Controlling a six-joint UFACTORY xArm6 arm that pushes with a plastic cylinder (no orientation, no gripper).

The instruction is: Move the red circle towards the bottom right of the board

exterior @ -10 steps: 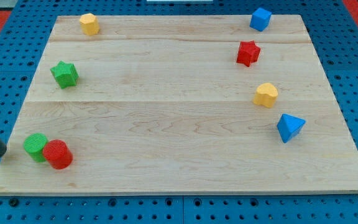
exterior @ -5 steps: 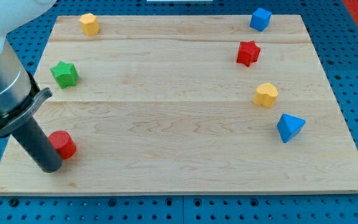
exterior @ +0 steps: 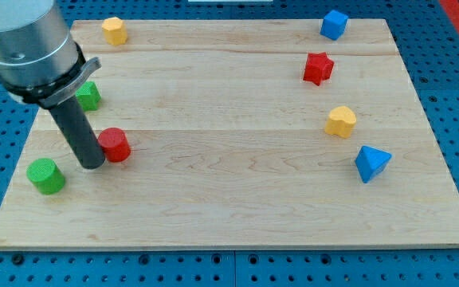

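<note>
The red circle (exterior: 116, 144) lies on the wooden board (exterior: 229, 183) at the view's left, about mid height. My tip (exterior: 92, 163) rests on the board right against the red circle's left side, apparently touching it. The rod rises up and to the left from there. A green circle (exterior: 46, 176) sits below and to the left of my tip, apart from it. A green star (exterior: 89, 95) is partly hidden behind the rod.
A yellow block (exterior: 114, 30) sits at the top left and a blue cube (exterior: 334, 24) at the top right. A red star (exterior: 318, 68), a yellow block (exterior: 341, 121) and a blue triangle (exterior: 371, 163) stand down the right side.
My tip has swept in from the left edge, pushing the red circle up and to the right, away from the green circle, which shifted slightly.
</note>
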